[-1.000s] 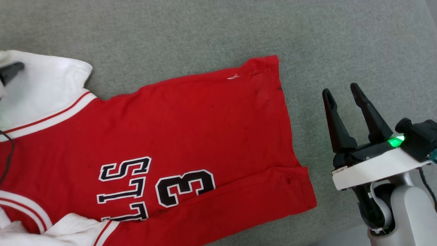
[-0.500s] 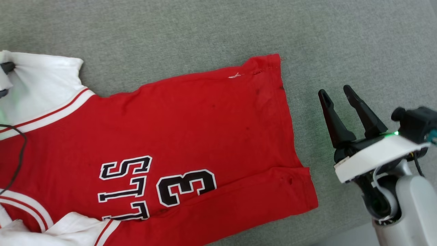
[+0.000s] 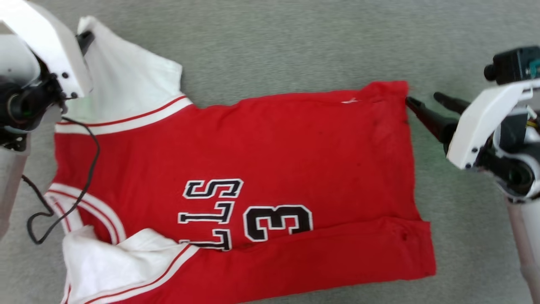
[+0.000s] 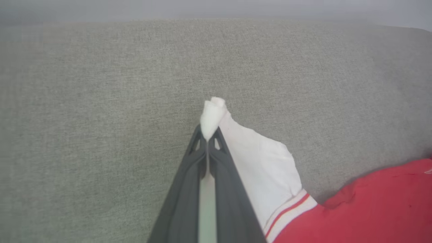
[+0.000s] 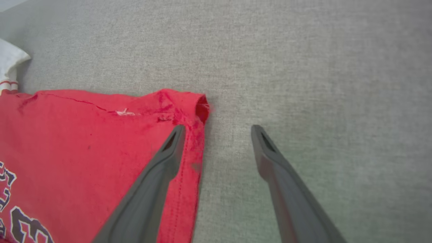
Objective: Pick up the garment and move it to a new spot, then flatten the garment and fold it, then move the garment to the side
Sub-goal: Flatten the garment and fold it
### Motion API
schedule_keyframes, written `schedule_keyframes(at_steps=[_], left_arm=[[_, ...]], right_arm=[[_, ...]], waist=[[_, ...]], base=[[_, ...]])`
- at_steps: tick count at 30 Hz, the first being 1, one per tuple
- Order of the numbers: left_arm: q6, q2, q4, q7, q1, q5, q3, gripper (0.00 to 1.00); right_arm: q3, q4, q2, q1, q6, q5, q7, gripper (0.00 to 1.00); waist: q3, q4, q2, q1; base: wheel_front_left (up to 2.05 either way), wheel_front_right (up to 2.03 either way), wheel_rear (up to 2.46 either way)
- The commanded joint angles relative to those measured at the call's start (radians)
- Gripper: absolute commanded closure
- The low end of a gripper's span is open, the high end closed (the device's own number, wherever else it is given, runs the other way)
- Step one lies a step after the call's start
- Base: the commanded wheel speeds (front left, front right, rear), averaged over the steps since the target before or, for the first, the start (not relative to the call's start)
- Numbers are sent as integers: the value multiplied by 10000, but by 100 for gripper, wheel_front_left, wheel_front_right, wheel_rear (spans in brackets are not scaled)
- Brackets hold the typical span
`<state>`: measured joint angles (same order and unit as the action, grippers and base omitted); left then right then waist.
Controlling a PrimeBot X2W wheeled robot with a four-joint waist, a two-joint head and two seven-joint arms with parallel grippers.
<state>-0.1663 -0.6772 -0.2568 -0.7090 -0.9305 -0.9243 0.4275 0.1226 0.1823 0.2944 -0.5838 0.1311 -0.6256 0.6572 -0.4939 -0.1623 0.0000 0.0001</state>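
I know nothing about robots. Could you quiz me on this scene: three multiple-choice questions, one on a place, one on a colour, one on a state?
1. Where is the right tool?
A) at the jersey's red hem corner
B) on the number
C) over the white sleeve
2. The letters are:
A) blue
B) black
C) green
3. The left tool is:
A) wide open
B) resting empty
C) shut on white cloth
Answers: 1 A, it straddles the hem edge; 2 B, black with white outlines; 3 C, cloth pokes from its closed tip.

Grey woven fabric surface [image 3: 270, 46]
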Motion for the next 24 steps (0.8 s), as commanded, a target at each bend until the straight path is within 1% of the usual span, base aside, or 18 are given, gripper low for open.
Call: schedule_keyframes(at_steps=[1, 5, 7, 8, 9, 10, 11, 12, 13, 15, 18, 21, 24], left_arm=[[104, 96, 142, 142, -196, 136, 67, 100], [206, 329, 500, 454, -335, 302, 221, 100], [225, 482, 702, 644, -359, 413, 311, 100], [221, 511, 780, 737, -309, 445, 351, 100], [226, 516, 804, 773, -277, 470, 350, 100], [226, 522, 843, 814, -250, 502, 360, 100], [228, 532, 868, 831, -226, 511, 376, 100], [223, 544, 891, 878, -202, 514, 384, 100], [221, 543, 901, 899, -190, 504, 381, 100], [210, 549, 912, 967, -118, 484, 366, 100], [177, 551, 880, 1109, 72, 408, 287, 100], [199, 576, 867, 1363, 384, 221, 131, 100], [183, 644, 917, 1720, 918, -72, -132, 100]], right_arm=[[31, 129, 69, -371, -6, 48, 288, 0], [141, 682, 42, -1105, -6, 207, 1198, 0], [259, 1433, -5, -1423, -8, 403, 1923, 0], [356, 2033, -201, -1429, -9, 479, 2453, 0], [440, 2252, -285, -1421, -9, 558, 2685, 0], [489, 2430, -355, -1423, -9, 602, 2869, 8], [500, 2581, -408, -1447, -9, 643, 3037, 56], [533, 2657, -442, -1453, -9, 682, 3145, 87], [527, 2688, -465, -1487, -8, 698, 3165, 100], [537, 2609, -444, -1644, -6, 740, 3116, 100], [433, 2279, -243, -1858, -6, 802, 2807, 100], [260, 1843, -57, -1901, -6, 826, 2406, 100], [59, 1447, 137, -1615, -8, 778, 2081, 100]], waist=[[-86, 473, 0, -1], [-302, 890, 0, -1], [-451, 1101, 0, -1], [-496, 1199, 0, -1], [-504, 1230, 0, -1], [-515, 1261, 0, -1], [-520, 1290, 0, -1], [-515, 1316, 0, -1], [-506, 1337, 0, -1], [-439, 1366, 0, -1], [-201, 1376, 0, -1], [177, 1402, 0, -1], [697, 1460, 0, -1]], base=[[0, 0, 0], [0, 0, 0], [0, 0, 0], [0, 0, 0], [0, 0, 0], [0, 0, 0], [0, 0, 0], [0, 0, 0], [0, 0, 0], [0, 0, 0], [0, 0, 0], [0, 0, 0], [0, 0, 0]])
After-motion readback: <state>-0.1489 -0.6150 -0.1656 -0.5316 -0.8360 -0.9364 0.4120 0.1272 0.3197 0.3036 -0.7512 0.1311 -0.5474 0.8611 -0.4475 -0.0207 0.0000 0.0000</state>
